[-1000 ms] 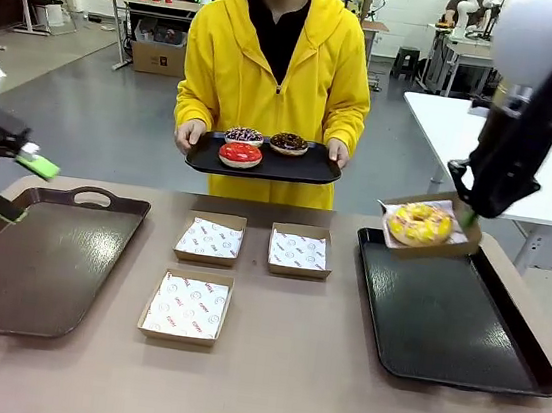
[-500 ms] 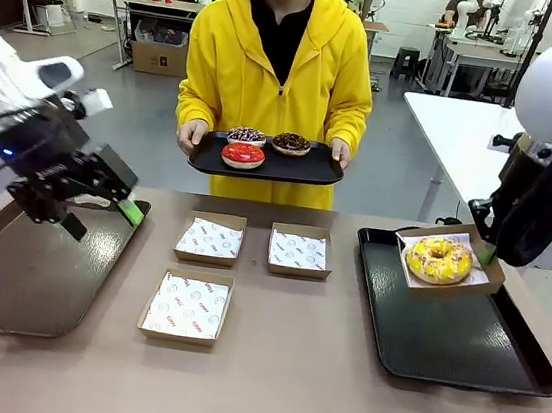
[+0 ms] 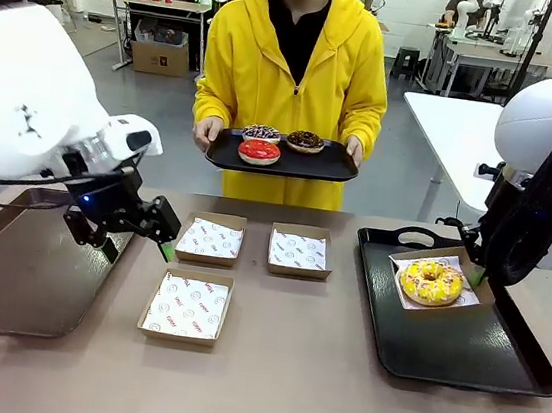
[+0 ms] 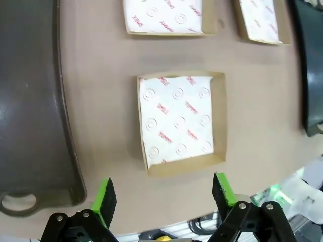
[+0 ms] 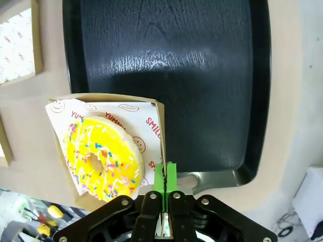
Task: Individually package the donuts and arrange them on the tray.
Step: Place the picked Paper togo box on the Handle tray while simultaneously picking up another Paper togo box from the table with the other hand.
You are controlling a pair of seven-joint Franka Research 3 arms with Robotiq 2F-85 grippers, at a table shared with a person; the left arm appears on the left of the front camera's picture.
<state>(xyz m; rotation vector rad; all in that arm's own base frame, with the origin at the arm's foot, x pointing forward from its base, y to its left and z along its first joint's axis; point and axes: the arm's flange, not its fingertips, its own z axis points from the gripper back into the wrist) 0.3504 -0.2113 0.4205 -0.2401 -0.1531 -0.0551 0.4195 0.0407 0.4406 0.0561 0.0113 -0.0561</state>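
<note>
My right gripper (image 3: 473,277) (image 5: 165,177) is shut on the wall of a cardboard box (image 3: 451,260) (image 5: 108,105) that holds the yellow sprinkled donut (image 3: 432,282) (image 5: 103,161). The box sits low at the far end of the black tray (image 3: 458,365) (image 5: 166,55); I cannot tell if it touches. My left gripper (image 3: 138,248) (image 4: 164,191) hangs open above the table, between an empty paper-lined box (image 4: 181,121) and the left tray's edge. Across the table a person holds a small black tray (image 3: 281,166) carrying the red donut (image 3: 260,151), the dark pale-sprinkled donut (image 3: 261,133) and the chocolate donut (image 3: 305,141).
Three empty lined boxes lie mid-table: two in a far row (image 3: 210,238) (image 3: 300,250) and one nearer (image 3: 186,306). A brown tray (image 3: 15,280) (image 4: 30,101) lies at the left. The big white left arm (image 3: 28,95) hangs over it.
My left arm swung in from the left over the brown tray toward the middle boxes. My right gripper lowered the boxed yellow donut onto the black tray's far end.
</note>
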